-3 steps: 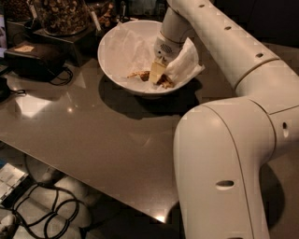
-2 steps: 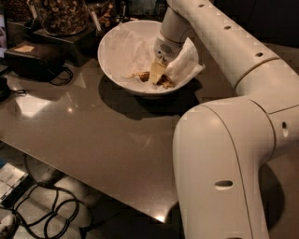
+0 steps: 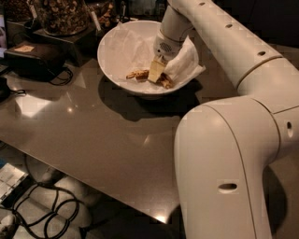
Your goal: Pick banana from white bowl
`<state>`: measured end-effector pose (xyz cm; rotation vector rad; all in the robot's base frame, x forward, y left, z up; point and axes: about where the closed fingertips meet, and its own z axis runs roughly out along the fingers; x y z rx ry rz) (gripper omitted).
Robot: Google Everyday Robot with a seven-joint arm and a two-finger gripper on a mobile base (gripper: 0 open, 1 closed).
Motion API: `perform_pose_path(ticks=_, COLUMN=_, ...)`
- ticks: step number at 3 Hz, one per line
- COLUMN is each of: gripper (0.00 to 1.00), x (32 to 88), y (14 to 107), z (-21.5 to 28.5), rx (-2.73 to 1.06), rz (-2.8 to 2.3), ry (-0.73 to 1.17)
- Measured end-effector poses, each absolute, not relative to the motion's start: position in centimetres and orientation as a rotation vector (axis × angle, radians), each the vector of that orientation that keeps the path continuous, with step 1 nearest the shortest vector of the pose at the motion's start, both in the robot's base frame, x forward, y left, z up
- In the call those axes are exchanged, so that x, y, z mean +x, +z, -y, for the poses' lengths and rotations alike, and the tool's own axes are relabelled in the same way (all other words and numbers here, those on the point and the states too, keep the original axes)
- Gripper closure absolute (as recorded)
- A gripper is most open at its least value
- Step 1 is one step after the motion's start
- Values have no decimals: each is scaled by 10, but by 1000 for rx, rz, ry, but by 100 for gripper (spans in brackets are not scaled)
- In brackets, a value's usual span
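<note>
White bowl [image 3: 108, 58] holds the banana [image 3: 139, 74], gripper [image 3: 156, 74] down inside right on it, can't tell if it's grabbed yet, lift's not done.

hand [image 3: 157, 73] inside white bowl [image 3: 107, 60] covering banana [image 3: 138, 74] middle, jar [image 3: 60, 14] top cut off
</note>
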<state>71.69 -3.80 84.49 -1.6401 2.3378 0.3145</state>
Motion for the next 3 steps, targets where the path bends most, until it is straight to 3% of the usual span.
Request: perform_pose_path(ticks=3, gripper=100, x=696, y=903, z=29, rx=-1623, rz=-2229, ry=268)
